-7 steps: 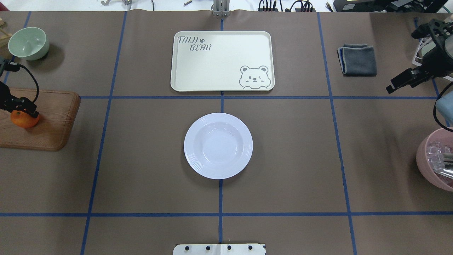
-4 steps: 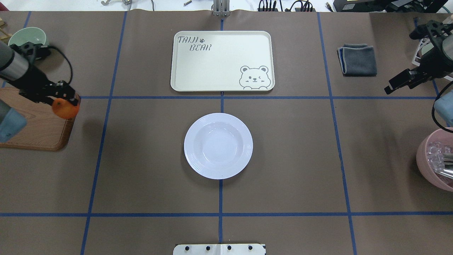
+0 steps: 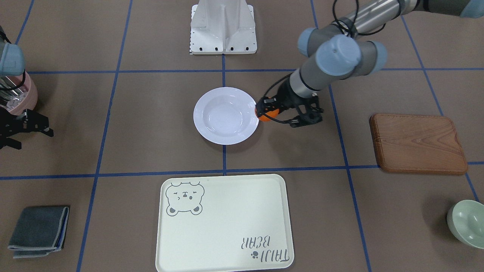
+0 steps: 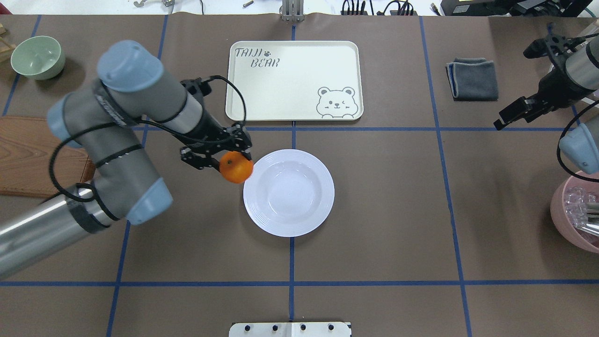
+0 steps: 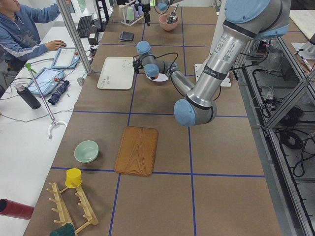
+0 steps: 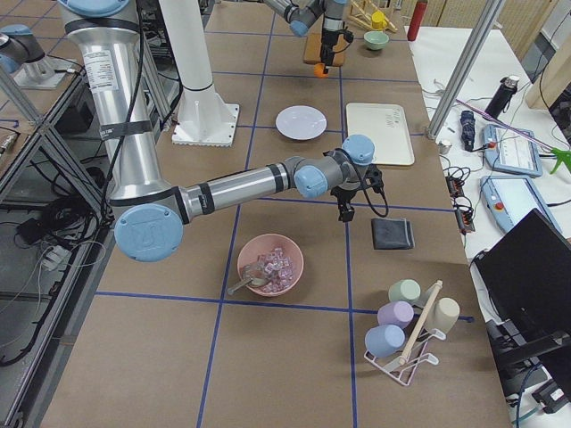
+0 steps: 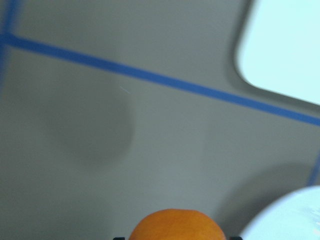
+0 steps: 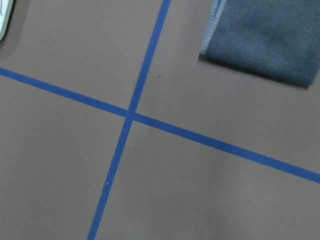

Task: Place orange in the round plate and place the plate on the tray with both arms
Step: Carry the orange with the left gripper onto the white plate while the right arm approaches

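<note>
The orange (image 4: 237, 169) hangs just over the left rim of the white round plate (image 4: 288, 196), with my left gripper (image 4: 234, 161) shut on it. From the front the orange (image 3: 264, 115) sits at the plate's (image 3: 225, 115) right edge. The left wrist view shows the orange (image 7: 176, 225) at the bottom, the plate (image 7: 290, 220) at lower right and a corner of the tray (image 7: 285, 45). Beyond the plate lies the cream tray (image 4: 294, 79), bare. Far off at the table's right side, my right gripper (image 4: 504, 120) is open and holds nothing.
A brown wooden board (image 4: 28, 159) lies at the left edge, with a pale green bowl (image 4: 37, 56) behind it. A folded grey cloth (image 4: 472, 78) and a pink bowl (image 4: 578, 210) holding clear pieces lie on the right. A person (image 5: 24, 34) sits at a side desk.
My left arm has carried the orange from over the wooden board rightward to the plate's left rim. The right gripper has drifted slightly inward.
</note>
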Robot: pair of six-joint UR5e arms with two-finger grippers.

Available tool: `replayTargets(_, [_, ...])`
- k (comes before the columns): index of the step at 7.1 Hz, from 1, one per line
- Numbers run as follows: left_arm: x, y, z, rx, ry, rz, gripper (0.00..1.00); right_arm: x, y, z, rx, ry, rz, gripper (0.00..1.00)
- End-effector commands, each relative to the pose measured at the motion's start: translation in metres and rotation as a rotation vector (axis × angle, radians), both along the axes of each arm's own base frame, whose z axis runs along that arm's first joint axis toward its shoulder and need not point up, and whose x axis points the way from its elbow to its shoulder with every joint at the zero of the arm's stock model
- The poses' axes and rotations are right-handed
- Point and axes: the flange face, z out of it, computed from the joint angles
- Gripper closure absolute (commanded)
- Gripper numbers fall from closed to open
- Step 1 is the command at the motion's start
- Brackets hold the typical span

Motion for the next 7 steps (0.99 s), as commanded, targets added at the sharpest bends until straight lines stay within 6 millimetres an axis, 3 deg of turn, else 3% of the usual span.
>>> replayTargets(1, [0.09, 0.037, -0.063, 0.031, -0.047, -0.009, 1.0, -0.019, 0.0, -0.013, 0.013, -0.01, -0.025, 0.0])
replayTargets(2, [0.114, 0.038, -0.062, 0.046, -0.078, -0.027, 1.0, -0.025, -0.002, -0.016, 0.016, -0.012, -0.032, 0.0])
replayTargets(3, [0.123, 0.043, -0.056, 0.058, -0.094, -0.031, 1.0, -0.029, -0.002, -0.019, 0.02, -0.014, -0.038, 0.0])
replayTargets(6, [0.125, 0.041, -0.038, 0.059, -0.126, -0.036, 1.0, -0.032, 0.002, -0.029, 0.016, -0.043, -0.053, 0.0])
replayTargets(7, [0.121, 0.036, -0.038, 0.059, -0.125, -0.044, 0.31, -0.043, -0.001, -0.052, -0.081, -0.078, -0.004, 0.0])
